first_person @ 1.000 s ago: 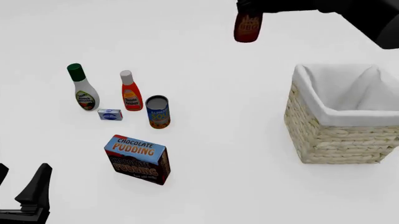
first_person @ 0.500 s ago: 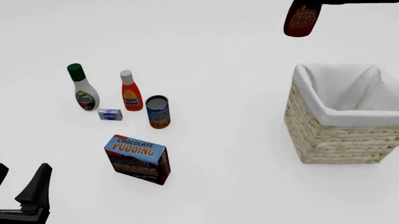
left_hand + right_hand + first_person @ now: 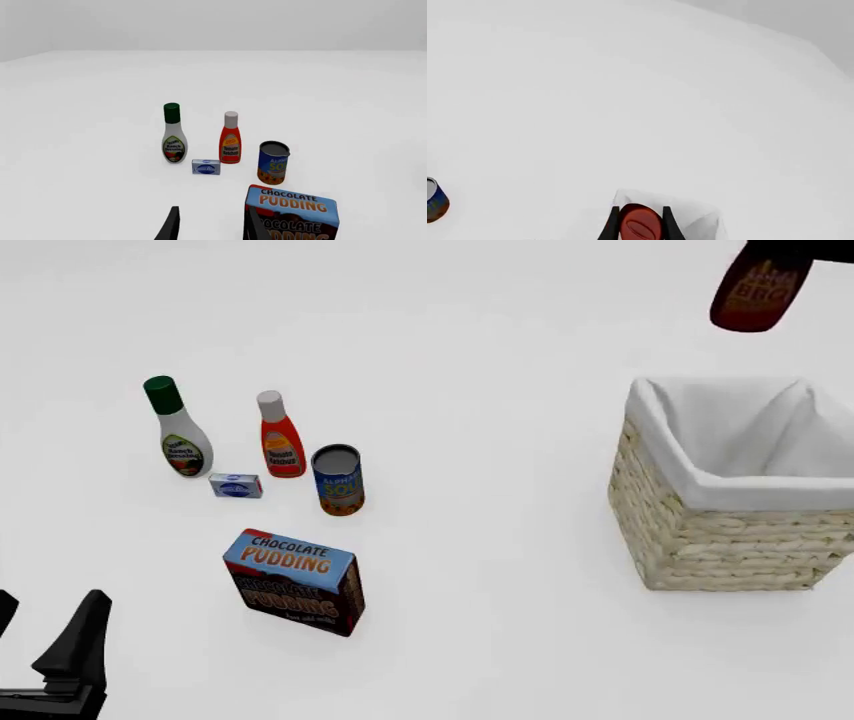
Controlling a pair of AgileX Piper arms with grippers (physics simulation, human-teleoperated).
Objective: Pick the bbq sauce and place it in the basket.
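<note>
The bbq sauce point(image 3: 758, 295), a dark maroon-brown bottle with an orange-yellow label, hangs in the air at the far right, above and just behind the basket's point(image 3: 721, 540) back rim. My right gripper point(image 3: 640, 226) is shut on its red cap point(image 3: 640, 227); in the front view only its dark edge point(image 3: 801, 248) shows at the top. The basket's white lining point(image 3: 700, 220) shows below the bottle in the right wrist view. My left gripper point(image 3: 40, 635) is open and empty at the near left corner, its fingers point(image 3: 170, 227) apart.
On the left stand a white bottle with green cap point(image 3: 178, 430), an orange-red bottle with white cap point(image 3: 279, 438), a blue can point(image 3: 338, 480), a small blue-white box point(image 3: 235, 485), and a chocolate pudding box point(image 3: 296, 582) nearer me.
My right gripper has carried the bbq sauce to the right, from over the table's middle back to above the basket's back rim. The left arm has not moved.
</note>
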